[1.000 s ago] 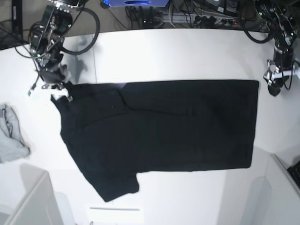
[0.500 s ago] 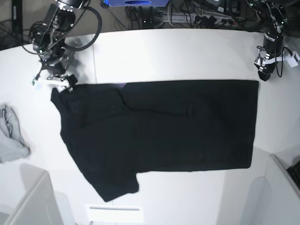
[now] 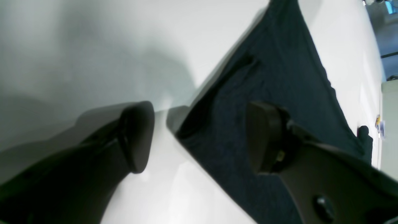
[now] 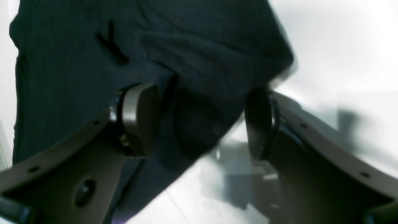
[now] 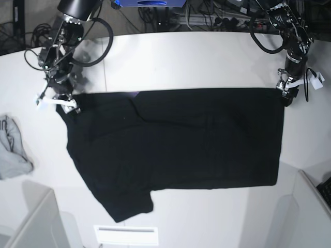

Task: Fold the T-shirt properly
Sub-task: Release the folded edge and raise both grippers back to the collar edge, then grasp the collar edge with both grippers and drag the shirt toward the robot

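The black T-shirt (image 5: 176, 139) lies spread flat on the white table (image 5: 196, 57), with one sleeve pointing to the front left. My left gripper (image 5: 286, 96) is at the shirt's far right corner. In the left wrist view it (image 3: 202, 138) is open, and the shirt's corner (image 3: 279, 77) lies between the two fingers. My right gripper (image 5: 58, 102) is at the shirt's far left corner. In the right wrist view it (image 4: 200, 121) is open, with the shirt's edge (image 4: 93, 46) between the fingers. The sun print does not show.
A small light grey cloth (image 5: 13, 150) lies at the table's left edge. White bins stand at the front left (image 5: 31, 222) and front right (image 5: 305, 217). Cables (image 5: 207, 18) run behind the table. A white strip (image 5: 126, 230) lies at the front edge.
My left gripper has come down to the shirt's far right corner. My right gripper has shifted slightly at the far left corner. The shirt has barely moved.
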Tool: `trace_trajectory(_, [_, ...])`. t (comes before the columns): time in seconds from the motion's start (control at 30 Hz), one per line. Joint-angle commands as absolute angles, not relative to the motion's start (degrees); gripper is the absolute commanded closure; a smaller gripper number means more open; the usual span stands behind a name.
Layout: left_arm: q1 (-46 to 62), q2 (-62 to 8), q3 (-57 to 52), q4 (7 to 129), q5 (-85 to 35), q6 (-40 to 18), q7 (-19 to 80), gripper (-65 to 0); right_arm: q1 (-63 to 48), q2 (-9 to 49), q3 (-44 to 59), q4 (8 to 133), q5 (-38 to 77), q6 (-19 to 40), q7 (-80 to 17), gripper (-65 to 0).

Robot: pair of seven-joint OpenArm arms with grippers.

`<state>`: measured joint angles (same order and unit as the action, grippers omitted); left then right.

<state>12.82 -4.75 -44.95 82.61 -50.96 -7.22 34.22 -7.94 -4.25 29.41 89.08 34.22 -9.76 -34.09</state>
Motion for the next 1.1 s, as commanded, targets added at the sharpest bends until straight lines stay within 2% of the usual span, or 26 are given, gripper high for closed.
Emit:
trace_trajectory(0.0, [12.7, -5.14, -45.05, 82.86, -50.86, -6.99, 34.86, -44.3, -8.13, -3.74, 29.49, 88.13, 33.54, -10.86, -35.56, -40.5])
trace_trajectory(0.33, [11.65, -7.43, -40.48, 80.04, -50.77, -6.99, 34.51, -43.9, -8.22, -2.24, 29.49, 85.49, 33.8, -10.86, -34.42, -39.9])
trace_trajectory(0.4, [11.38, -7.43, -40.66, 79.16, -50.77, -6.99, 34.51, -43.9, -8.22, -2.24, 29.49, 85.41, 33.8, -10.86, -34.42, -34.8])
trace_trajectory(0.5, [11.21, -7.52, -40.66, 78.37, -50.77, -6.99, 34.51, -43.4, -8.31, -2.24, 29.49, 85.41, 33.89, -10.77, -34.42, -23.1])
trace_trajectory(0.57, [11.12, -7.52, -40.57, 78.37, -50.77, -6.99, 34.77, -36.9, -8.31, -2.24, 29.49, 85.41, 33.89, -10.77, -34.42, -16.5])
trace_trajectory(0.73, [10.68, -7.52, -40.31, 78.02, -50.77, -6.99, 34.86, -1.6, -8.13, -2.24, 29.49, 84.62, 33.89, -10.77, -34.42, -5.9])
trace_trajectory(0.8, [10.77, -7.6, -40.31, 77.93, -50.77, -6.9, 34.86, 0.0, -8.04, -2.24, 29.49, 84.18, 33.89, -10.77, -34.42, 0.0])
trace_trajectory(1.07, [13.32, -10.68, -40.22, 79.43, -50.86, -6.73, 35.03, 0.0, -9.89, -2.59, 29.58, 87.52, 33.98, -10.77, -34.42, 0.0])
